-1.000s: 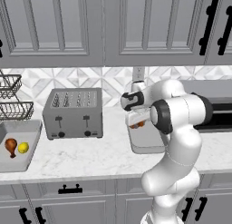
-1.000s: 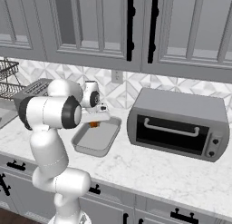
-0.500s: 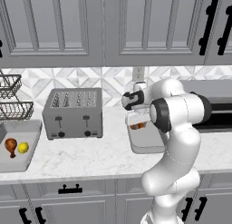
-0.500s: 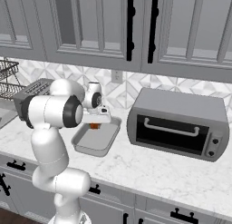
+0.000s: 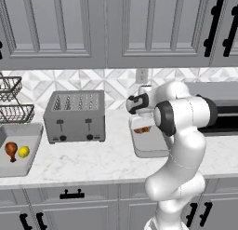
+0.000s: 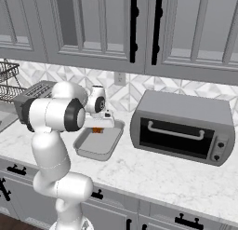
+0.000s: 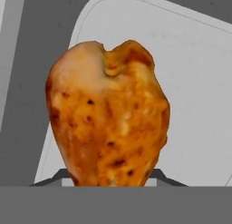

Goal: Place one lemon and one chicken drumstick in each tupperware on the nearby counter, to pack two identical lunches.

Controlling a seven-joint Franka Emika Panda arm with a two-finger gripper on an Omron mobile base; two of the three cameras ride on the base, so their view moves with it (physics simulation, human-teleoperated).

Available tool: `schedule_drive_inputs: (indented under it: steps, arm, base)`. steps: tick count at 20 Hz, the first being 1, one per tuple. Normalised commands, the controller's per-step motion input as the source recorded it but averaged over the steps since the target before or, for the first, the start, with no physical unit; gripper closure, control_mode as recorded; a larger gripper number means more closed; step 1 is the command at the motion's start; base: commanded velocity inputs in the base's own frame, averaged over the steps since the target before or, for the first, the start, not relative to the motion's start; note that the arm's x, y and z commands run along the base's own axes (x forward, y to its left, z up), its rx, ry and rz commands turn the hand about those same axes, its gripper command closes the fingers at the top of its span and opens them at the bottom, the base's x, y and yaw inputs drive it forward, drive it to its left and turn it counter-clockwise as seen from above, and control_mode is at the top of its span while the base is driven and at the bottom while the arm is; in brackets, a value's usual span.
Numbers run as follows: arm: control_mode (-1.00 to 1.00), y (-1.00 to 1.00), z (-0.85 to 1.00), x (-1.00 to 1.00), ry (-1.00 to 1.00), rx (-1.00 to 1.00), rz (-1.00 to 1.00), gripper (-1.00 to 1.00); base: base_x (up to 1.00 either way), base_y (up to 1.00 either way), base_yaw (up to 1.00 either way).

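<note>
Arm barely moved; fingers [image 5: 142, 130] pinching 1 drumstick [image 7: 108, 114] over 1 of 2 tupperwares [image 6: 88, 150].

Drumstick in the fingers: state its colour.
Golden orange-brown with dark specks; the drumstick shows best in the hand view.

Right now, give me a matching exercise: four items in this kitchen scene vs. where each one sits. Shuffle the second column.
Items:
1. toaster
2. toaster oven
3. lemon
4. held drumstick

Places:
A. in the shut gripper, above the near tupperware
B. in the far-left tupperware, beside the other drumstick
C. on the counter, to the right of the near tupperware
D. on the counter, between the two tupperwares

Pairs: 1-D, 2-C, 3-B, 4-A
</note>
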Motion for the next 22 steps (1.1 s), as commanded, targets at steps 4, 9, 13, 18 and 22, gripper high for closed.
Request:
schedule_drive_inputs:
  steps: [4,9,13,18,22]
  arm:
    - [-1.0,0.0,0.0,0.0,0.0,0.0,0.0,-1.0]
    - [-1.0,0.0,0.03,-0.01,0.0,0.0,0.0,-1.0]
    - [-1.0,0.0,0.16,-0.06,0.0,0.0,-0.03,-1.0]
    - [-1.0,0.0,0.5,-0.59,-0.01,-0.01,-0.04,-1.0]
    - [-1.0,0.0,0.47,-1.0,-0.09,0.0,0.0,-1.0]
  base:
    - [0.0,0.0,0.0]
    - [0.0,0.0,0.0]
    - [0.0,0.0,0.0]
    - [0.0,0.0,0.0]
    - [0.0,0.0,0.0]
